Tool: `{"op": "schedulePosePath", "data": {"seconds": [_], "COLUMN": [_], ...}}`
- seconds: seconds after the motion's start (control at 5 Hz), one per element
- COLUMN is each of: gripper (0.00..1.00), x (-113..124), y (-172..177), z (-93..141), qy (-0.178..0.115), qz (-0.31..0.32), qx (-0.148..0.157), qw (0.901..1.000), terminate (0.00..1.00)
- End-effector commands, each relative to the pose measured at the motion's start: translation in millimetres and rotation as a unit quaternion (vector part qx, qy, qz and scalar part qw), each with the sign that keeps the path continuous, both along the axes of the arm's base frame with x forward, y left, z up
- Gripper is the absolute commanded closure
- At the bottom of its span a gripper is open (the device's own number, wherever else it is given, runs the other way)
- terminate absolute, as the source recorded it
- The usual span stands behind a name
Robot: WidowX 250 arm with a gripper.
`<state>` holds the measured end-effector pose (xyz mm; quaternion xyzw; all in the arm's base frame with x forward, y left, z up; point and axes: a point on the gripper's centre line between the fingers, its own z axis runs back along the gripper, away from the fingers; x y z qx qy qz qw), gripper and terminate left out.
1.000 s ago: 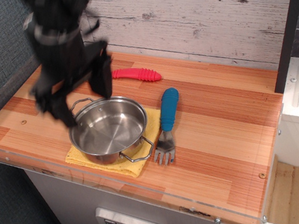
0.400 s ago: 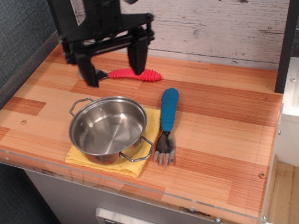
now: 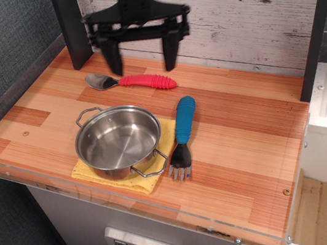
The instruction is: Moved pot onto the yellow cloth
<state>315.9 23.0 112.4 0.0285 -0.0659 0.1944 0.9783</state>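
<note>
The pot (image 3: 118, 141) sits upright on the yellow cloth (image 3: 152, 175), which shows only as a strip along the pot's near and right sides; the rest is hidden under the base. One wire loop handle points toward the back left, the other to the front right, so the handle axis runs diagonally across the tabletop (image 3: 239, 129). The tool (image 3: 142, 58) is at the back by the plank wall, raised, fingers spread wide and holding nothing. The pot lies toward the camera and slightly left of the tool, well apart, with the red-handled spoon (image 3: 132, 81) lying crosswise between them. The blue-handled fork (image 3: 182, 137) lies just beside the pot on the right, tines near the cloth's corner, contact not clear. Judging from this, placement looks done: the pot is on the cloth and free of the tool. Any further move is likely only retreat, away from the pot, with little risk of bumping it.
</note>
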Motion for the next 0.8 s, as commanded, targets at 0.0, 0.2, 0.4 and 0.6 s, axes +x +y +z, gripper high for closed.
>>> {"op": "schedulePosePath", "data": {"seconds": [0.0,0.2,0.4,0.6], "gripper": [0.00,0.00,0.00,0.00], "x": [6.2,0.7,-7.1,-16.4], "y": [-36.1,-61.5,-80.3,-93.9], "z": [5.9,2.2,-3.4,-9.8], "qy": [-0.027,-0.029,-0.021,-0.007], "qz": [-0.111,-0.146,-0.160,-0.185], "qx": [0.007,0.018,0.019,0.013], "qw": [0.9935,0.9887,0.9867,0.9826], "terminate": [0.00,0.00,0.00,1.00]}}
